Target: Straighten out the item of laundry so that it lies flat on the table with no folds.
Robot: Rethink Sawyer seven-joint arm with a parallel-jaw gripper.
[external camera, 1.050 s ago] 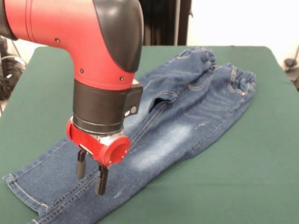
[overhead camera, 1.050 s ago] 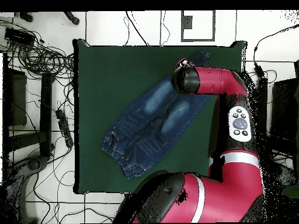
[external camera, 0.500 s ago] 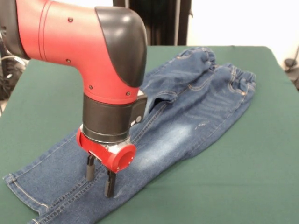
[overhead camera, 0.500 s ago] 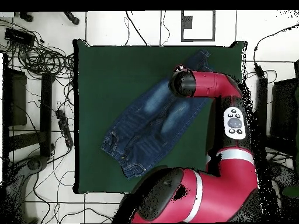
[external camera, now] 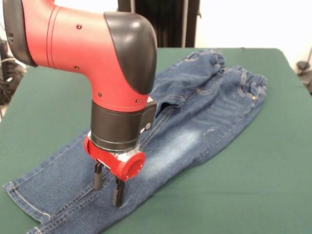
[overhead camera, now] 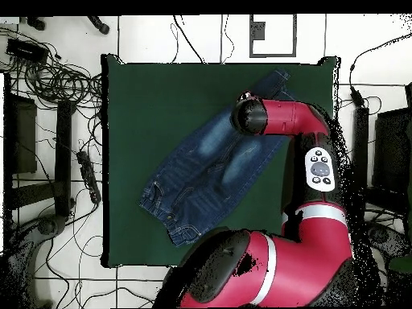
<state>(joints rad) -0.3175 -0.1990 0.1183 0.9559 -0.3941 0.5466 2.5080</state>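
The jeans [external camera: 204,117] lie diagonally on the green table [external camera: 273,170], waistband at the far right and leg hems at the near left. One leg lies partly over the other, with a fold ridge near the crotch. My gripper [external camera: 107,187] points straight down over the lower legs, open, nothing between its black fingers [external camera: 117,192], whose tips are at the denim's surface. From overhead, the jeans [overhead camera: 205,169] run from the table's [overhead camera: 145,105] upper right to lower left, and the arm's wrist [overhead camera: 249,117] hides the gripper.
The leg hems lie close to the table's near left edge in the front view. In the overhead view, cables [overhead camera: 56,80] and gear sit on the floor left of the table, and the arm's body [overhead camera: 314,185] covers the table's right side.
The arm has shifted a little to the right in the front view and come down slightly, bringing the open fingers to the denim. The jeans have not moved.
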